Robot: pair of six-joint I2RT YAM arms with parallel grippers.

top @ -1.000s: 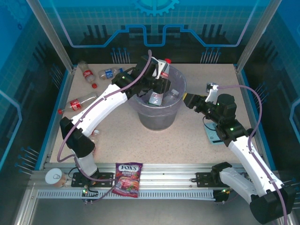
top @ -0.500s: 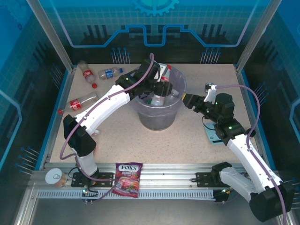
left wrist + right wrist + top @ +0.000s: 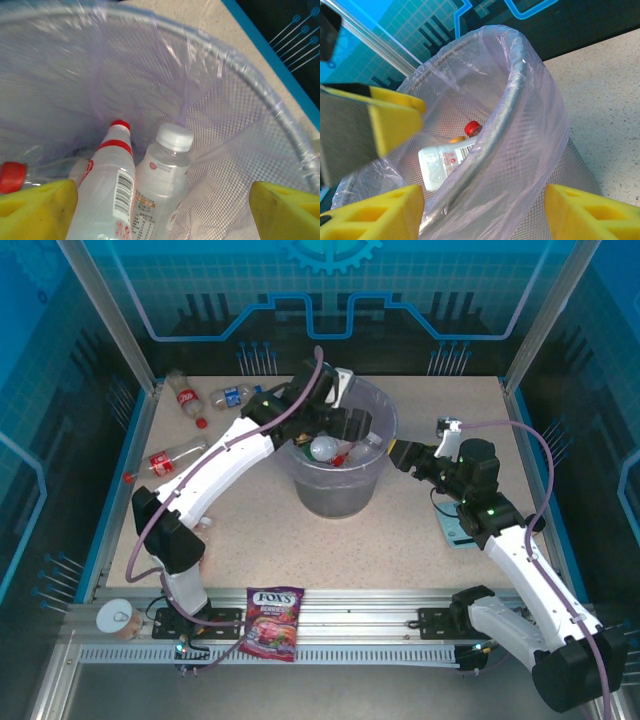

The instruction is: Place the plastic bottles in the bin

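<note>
The grey bin (image 3: 340,492) with its lilac liner stands mid-table. My left gripper (image 3: 345,422) hangs open over its mouth, yellow fingers (image 3: 37,210) spread wide with nothing between them. Below it in the bin lie a red-capped, white-labelled bottle (image 3: 107,185), a white-capped bottle (image 3: 161,175) and another red-capped bottle (image 3: 11,176). My right gripper (image 3: 398,455) is open beside the bin's right rim (image 3: 506,112), empty (image 3: 482,212); past the rim I see a bottle (image 3: 442,162). On the table's far left lie two red-labelled bottles (image 3: 183,397) (image 3: 170,457) and a blue-labelled bottle (image 3: 232,395).
A purple Fox's candy bag (image 3: 272,622) and a round tin can (image 3: 117,618) sit on the front rail. A red cap (image 3: 201,423) sits on each of the red-labelled left bottles. A teal card (image 3: 458,530) lies under my right arm. Blue walls border the table.
My left gripper has opened over the bin, and the red-capped bottle it held has dropped inside. The right arm has barely moved.
</note>
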